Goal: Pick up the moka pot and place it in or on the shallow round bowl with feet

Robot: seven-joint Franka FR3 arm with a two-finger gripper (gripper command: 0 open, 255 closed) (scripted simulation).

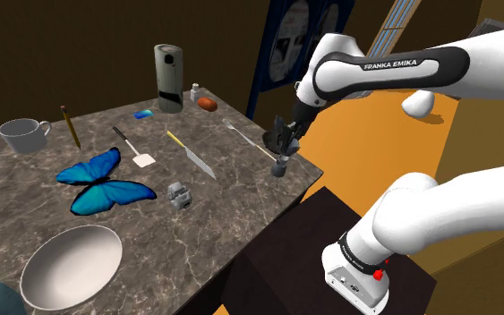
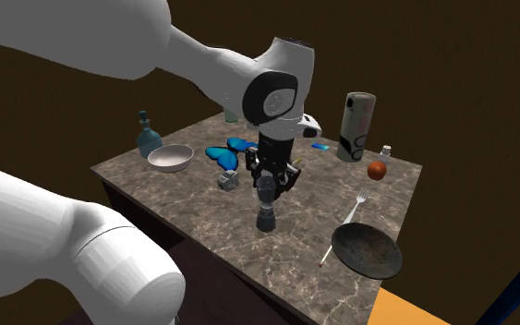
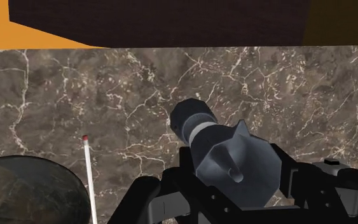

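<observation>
The moka pot (image 2: pixel 267 210) is a dark grey faceted pot with a pale band, upright near the table edge closest to the stand (image 1: pixel 281 166). My gripper (image 2: pixel 269 177) comes down on it from above, and its black fingers clasp the pot's upper part (image 3: pixel 225 153). I cannot tell whether the pot's base touches the marble. The shallow round bowl (image 2: pixel 367 249) is dark and sits on the table's near corner in the second exterior view, a short way from the pot. In the wrist view its rim (image 3: pixel 25 191) lies beside the gripper.
A thin white stick (image 3: pixel 89 168) lies between pot and dark bowl. On the marble table (image 1: pixel 241 206) are a white bowl (image 1: pixel 71 264), blue butterfly (image 1: pixel 102 182), mug (image 1: pixel 24 134), knife (image 1: pixel 192 154), spatula (image 1: pixel 133 148), fork (image 2: pixel 357 205) and tall cylinder (image 1: pixel 168 78).
</observation>
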